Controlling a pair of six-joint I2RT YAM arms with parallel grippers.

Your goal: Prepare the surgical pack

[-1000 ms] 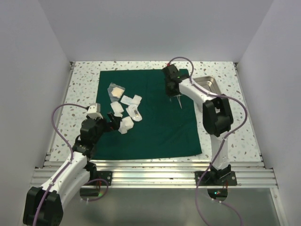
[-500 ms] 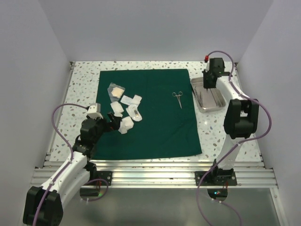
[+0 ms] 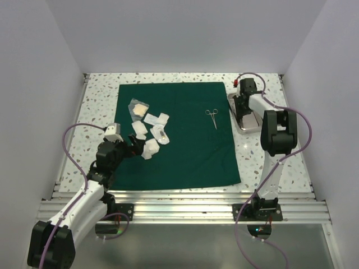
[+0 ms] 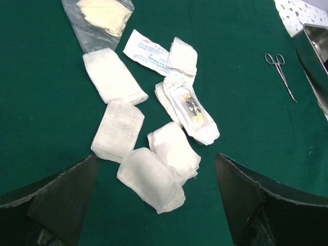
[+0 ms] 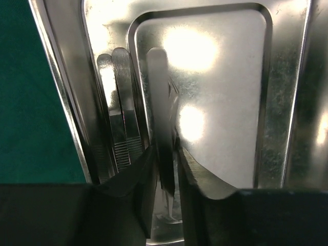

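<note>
The right jaws stand only narrowly apart, down inside the steel tray (image 5: 287, 102), with a slim flat steel instrument (image 5: 158, 92) between the fingertips (image 5: 146, 156). We cannot tell whether they pinch it or merely flank it. Two more flat tools (image 5: 120, 113) lie just beside it against the tray wall. The left jaws are spread wide and hold nothing, hanging over the white gauze packets (image 4: 154, 179).

The surgical pack (image 3: 185, 151) is a dark green drape lying open and flat across the middle of the desk (image 3: 101, 106). The gauze packets sit on its left part, and a ring-handled instrument (image 3: 212, 116) rests near its right edge. The tray stands on the desk just beside that edge.

We judge the step in hand to be the laying-out: bringing steel instruments from the tray onto the drape, with wrapping not yet begun.

The next move calls for a sure hold on that thin blade alone. It must then be lifted high enough to clear the tray wall and carried left to set down near the ring-handled instrument. A weak pinch on such smooth metal could let it slip.
</note>
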